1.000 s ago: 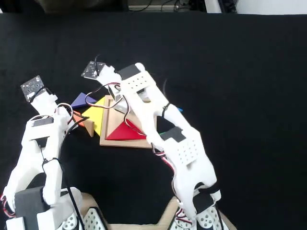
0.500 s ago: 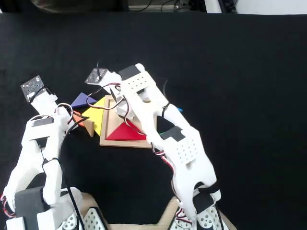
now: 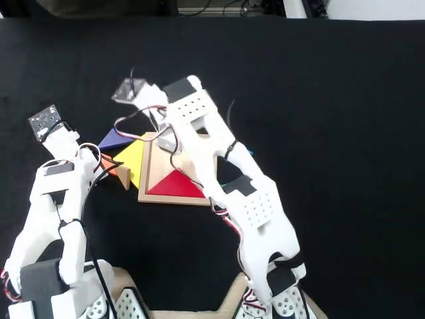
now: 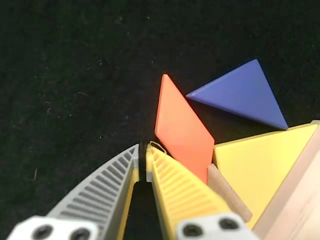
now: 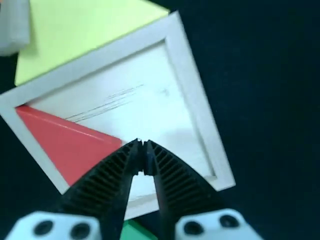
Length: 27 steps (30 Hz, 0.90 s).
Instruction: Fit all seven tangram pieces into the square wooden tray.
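the black desk (image 3: pixel 345 133) carried the whole set-up, with both arms based at its near edge. the right arm (image 3: pixel 252 206) stretched from the near edge toward the left half of the desk and stood over the tray. its end effector (image 5: pixel 142 145) had both fingers drawn together with nothing between them, and hung over the tray's bare wooden floor, just beside the red triangle's point. whether the tips touched the wood could not be told. the left arm (image 3: pixel 53 199) stood along the left edge of the desk. its end effector (image 4: pixel 142 147) was likewise pressed together on nothing, tips over bare desk just beside the orange parallelogram.

the square wooden tray (image 3: pixel 163 197) lay flat, left of the desk's centre, about midway between the far and near edges. the red triangle (image 3: pixel 176 185) sat inside the tray against its near rim. the yellow triangle (image 3: pixel 134 159) lay outside the tray, against the rim facing the desk's left edge. the blue triangle (image 3: pixel 113 139) lay on the desk beyond it, toward the far left corner. the orange parallelogram (image 4: pixel 180 130) lay near the blue triangle and just beside the yellow one. a small tan piece (image 4: pixel 227 192) lay between the orange and yellow pieces. part of a green piece (image 5: pixel 137 232) showed just outside the tray.
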### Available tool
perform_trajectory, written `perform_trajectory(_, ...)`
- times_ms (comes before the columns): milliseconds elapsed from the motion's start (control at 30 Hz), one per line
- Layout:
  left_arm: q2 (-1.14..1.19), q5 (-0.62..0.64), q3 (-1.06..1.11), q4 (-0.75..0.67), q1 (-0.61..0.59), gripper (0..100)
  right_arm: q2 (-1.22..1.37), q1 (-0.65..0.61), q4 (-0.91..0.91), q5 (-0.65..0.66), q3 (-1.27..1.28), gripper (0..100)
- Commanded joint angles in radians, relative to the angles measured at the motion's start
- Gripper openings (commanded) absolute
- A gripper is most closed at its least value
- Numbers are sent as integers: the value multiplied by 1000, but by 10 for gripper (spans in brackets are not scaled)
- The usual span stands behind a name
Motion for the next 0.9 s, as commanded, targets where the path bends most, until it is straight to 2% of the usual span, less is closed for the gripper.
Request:
perform_trajectory(0,-31,8,-7,-11,8,30,-18,80,115,-12,-249,11)
perform_trajectory(133,-31,9,-7,-11,8,30,-24,184,203,-138,-470,11)
perform_trajectory(233,-31,6,-12,-11,12,30,-77,236,201,-222,-456,11)
perform_trajectory(500,-32,-92,-12,-2,68,30,-472,241,198,-229,-51,11)
perform_trajectory(633,-78,-199,-99,112,68,30,-650,298,183,-229,202,11)
perform_trajectory(767,-146,-350,-162,180,117,30,-730,374,-25,-229,536,11)
perform_trajectory(867,-153,-362,-162,198,177,30,-736,358,-221,-227,731,11)
